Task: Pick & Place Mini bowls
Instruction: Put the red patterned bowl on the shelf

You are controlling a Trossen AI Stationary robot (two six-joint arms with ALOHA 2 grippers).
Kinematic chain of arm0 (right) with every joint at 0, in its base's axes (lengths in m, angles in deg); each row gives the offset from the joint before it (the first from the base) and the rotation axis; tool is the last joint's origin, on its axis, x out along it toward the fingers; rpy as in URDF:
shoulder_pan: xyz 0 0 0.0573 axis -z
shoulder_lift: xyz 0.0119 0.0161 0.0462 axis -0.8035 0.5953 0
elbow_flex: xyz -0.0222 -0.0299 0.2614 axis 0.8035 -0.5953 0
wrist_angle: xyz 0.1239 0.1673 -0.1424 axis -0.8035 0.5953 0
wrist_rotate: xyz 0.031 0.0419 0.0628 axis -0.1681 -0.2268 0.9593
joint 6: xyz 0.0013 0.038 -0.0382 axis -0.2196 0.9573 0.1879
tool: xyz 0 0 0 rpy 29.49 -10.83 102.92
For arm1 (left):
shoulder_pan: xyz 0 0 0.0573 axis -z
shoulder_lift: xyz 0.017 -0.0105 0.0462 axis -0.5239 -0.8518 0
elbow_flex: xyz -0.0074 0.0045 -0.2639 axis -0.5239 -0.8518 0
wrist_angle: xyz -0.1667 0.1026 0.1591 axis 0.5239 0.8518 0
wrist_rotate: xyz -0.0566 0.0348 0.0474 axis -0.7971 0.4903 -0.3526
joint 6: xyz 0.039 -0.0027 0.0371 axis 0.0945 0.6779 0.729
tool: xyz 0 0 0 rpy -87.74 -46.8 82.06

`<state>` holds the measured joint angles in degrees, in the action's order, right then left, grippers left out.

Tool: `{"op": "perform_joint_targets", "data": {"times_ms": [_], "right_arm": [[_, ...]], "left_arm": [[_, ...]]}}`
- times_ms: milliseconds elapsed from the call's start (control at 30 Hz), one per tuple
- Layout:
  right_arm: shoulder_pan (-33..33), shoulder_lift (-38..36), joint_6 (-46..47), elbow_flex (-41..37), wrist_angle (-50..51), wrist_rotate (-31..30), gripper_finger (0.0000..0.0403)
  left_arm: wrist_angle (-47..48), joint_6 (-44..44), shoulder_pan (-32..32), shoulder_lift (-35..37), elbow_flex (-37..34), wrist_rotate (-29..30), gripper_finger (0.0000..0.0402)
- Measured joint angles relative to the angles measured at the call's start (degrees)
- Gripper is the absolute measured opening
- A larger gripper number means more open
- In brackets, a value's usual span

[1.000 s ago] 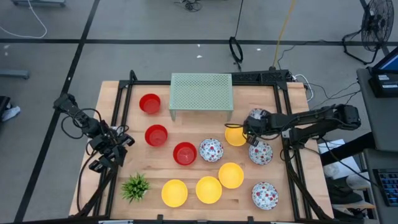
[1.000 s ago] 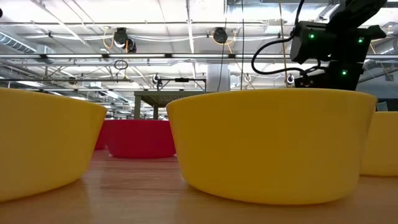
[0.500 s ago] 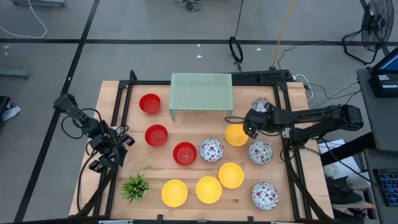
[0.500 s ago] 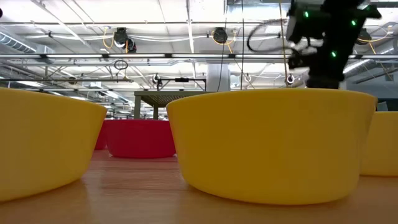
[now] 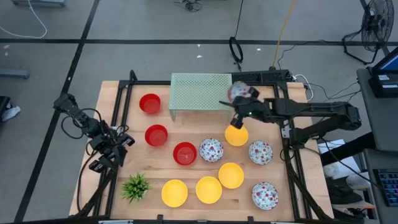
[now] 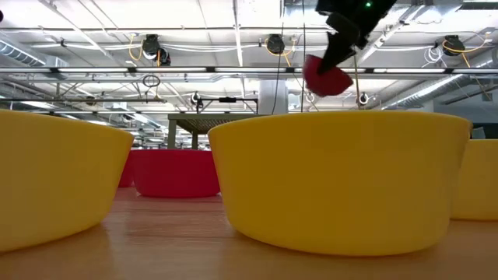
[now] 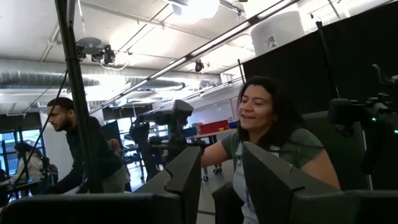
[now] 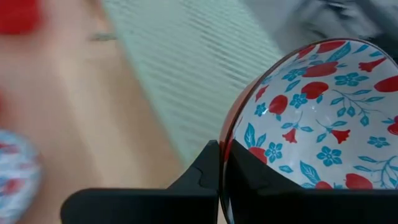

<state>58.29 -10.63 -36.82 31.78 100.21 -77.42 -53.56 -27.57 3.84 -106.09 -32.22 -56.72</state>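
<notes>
Red, yellow and floral mini bowls stand rim up on the wooden table. My right gripper is shut on another floral bowl, red outside and white with red and blue flowers inside. It holds that bowl in the air by the right end of the green mesh rack. In the low view the bowl hangs high. My left gripper waits open at the table's left edge, with nothing between its fingers. My right gripper pinches the floral bowl's rim, one finger inside the bowl and one outside against the red wall. The fingers come from the table's right side, slanting down. The bowl is lifted clear of the table and tilted.
A spiky green plant stands at the near left. Three red bowls lie left of centre, several yellow ones along the near side, and floral ones to the right. A black frame edges the table. People sit beyond the table in the left wrist view.
My right gripper has risen with the floral bowl, lifting it clear of the table's right side. It has carried the bowl toward the far edge and leftward, up to the rack's right end, and has tipped up from its steeper downward slant.
</notes>
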Motion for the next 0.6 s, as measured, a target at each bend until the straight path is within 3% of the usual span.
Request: {"op": "perform_joint_targets", "data": {"times_ms": [133,267,600], "right_arm": [[1.05,5.82,-2.67,2.38,-0.17,5.49,0.0001],[3.06,10.77,-6.51,6.21,3.74,5.19,0.0001],[12.35,17.05,-15.00,11.98,2.92,5.39,0.0000]], "left_arm": [[-0.01,0.02,0.00,0.00,-0.02,-0.02,0.0122],[0.00,0.02,0.00,0.00,0.00,-0.02,0.0122],[0.00,0.02,0.00,-0.01,-0.02,-0.02,0.0122]]}}
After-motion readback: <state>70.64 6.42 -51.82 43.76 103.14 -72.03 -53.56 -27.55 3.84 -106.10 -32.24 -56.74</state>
